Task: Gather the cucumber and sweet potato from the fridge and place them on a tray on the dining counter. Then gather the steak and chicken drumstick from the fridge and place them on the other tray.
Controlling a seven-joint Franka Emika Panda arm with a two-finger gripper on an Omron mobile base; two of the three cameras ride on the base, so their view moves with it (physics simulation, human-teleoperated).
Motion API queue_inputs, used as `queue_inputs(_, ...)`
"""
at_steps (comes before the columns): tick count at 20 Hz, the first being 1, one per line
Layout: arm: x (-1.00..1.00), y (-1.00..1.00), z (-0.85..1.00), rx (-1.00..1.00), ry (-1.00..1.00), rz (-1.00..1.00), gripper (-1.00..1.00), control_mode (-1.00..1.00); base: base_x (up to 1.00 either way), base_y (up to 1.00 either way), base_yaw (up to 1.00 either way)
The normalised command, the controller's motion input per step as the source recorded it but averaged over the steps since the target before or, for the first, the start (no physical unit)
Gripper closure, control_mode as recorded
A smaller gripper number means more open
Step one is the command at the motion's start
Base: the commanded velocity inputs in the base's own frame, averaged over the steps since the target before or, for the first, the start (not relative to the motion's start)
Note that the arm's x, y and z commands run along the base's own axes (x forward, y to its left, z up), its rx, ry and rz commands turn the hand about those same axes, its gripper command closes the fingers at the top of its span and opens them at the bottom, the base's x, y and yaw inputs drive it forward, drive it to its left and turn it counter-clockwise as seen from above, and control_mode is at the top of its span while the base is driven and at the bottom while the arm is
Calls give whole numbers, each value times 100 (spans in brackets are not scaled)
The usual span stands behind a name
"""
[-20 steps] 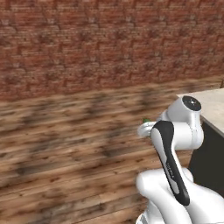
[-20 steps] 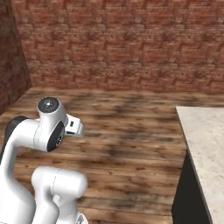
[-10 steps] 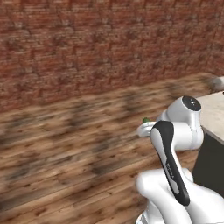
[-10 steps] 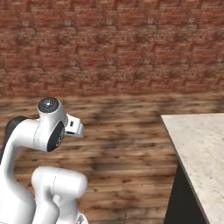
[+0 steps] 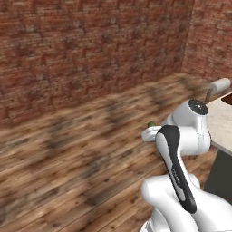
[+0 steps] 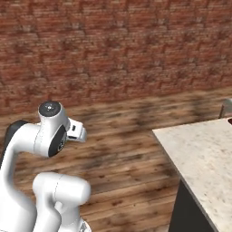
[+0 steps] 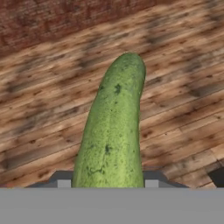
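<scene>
brick wall [image 5: 90,45] across the back, meeting a side wall at right | wood plank floor [image 6: 127,149] below | pale speckled counter [image 6: 199,158] at right, dark side panel beneath

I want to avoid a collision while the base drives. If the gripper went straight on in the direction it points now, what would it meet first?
Probably the wooden floor. The gripper holds the cucumber, whose tip would likely touch first; depth is uncertain.
</scene>
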Motion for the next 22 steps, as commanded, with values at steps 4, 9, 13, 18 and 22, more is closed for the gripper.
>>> queue_inputs(4,0,0,0,0,0,0,100,100,51,51,-39)
queue_inputs(9,0,0,0,0,0,0,100,100,50,49,-42)
queue_inputs(13,0,0,0,0,0,0,100,100,45,51,-43)
queue_inputs(18,0,0,0,0,0,0,100,100,42,63,-44)
queue_inputs(22,0,0,0,0,0,0,100,100,41,73,-45)
